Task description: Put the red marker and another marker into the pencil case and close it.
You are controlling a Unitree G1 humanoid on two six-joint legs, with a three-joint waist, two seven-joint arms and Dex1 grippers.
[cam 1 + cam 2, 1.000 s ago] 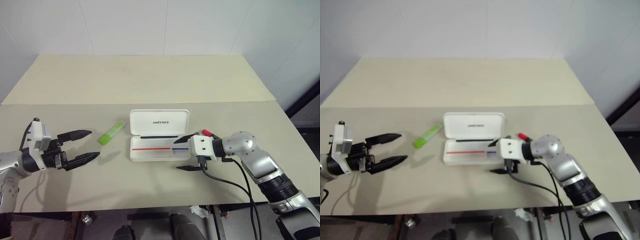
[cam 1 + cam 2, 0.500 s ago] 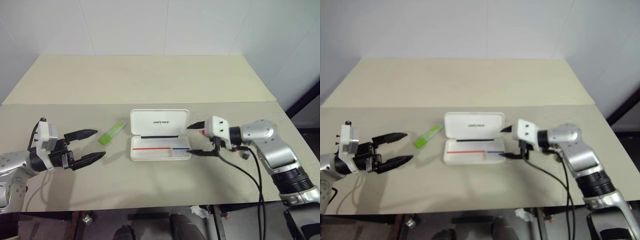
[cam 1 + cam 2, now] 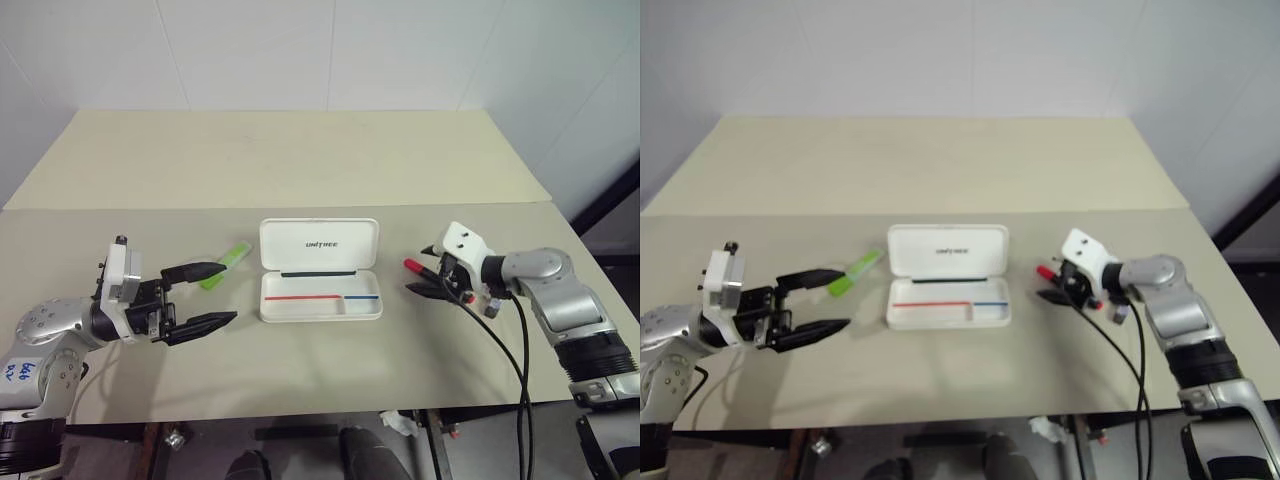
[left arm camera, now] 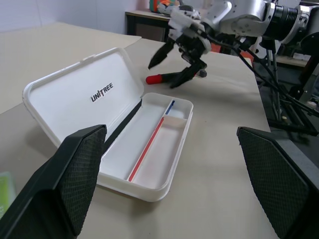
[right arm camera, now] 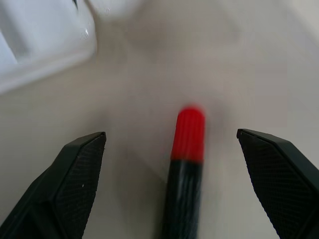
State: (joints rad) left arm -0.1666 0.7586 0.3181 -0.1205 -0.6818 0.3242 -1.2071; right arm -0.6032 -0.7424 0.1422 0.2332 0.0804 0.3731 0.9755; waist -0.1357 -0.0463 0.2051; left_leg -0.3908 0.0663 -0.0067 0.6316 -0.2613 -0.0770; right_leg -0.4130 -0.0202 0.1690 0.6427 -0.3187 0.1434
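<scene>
Both grippers stand spread wide with nothing in their grip. From my seat at the controls, the right gripper (image 3: 428,270) hangs low over the table (image 3: 300,160), to the right of the pencil case (image 3: 320,270), its two black tapered fingers straddling the red marker (image 3: 416,267) without touching it. In the right wrist view the red marker (image 5: 185,174) is a slim round stick lying flat on the table, its rounded red end pointing away from the wrist and its dark glossy body running back between the textured, wedge-shaped fingers (image 5: 65,184).

The left gripper (image 3: 205,296) hovers level on the left side of the table, pointing toward the case, its fingers one above the other. Just past its upper finger lies another marker (image 3: 226,262), a short, flattish light-green highlighter, resting on the table just beside the case's left end.

The pencil case is smooth white hard plastic, a rounded rectangle, hinged and lying open. Its lid (image 4: 79,99) tilts back and carries small dark lettering. The shallow tray (image 4: 154,149) holds a thin red stripe and a short blue one, with a divider near one end.

The table is matte, pale beige, with a seam running across behind the case. A black cable (image 3: 500,330) trails from the right wrist off the front edge.
</scene>
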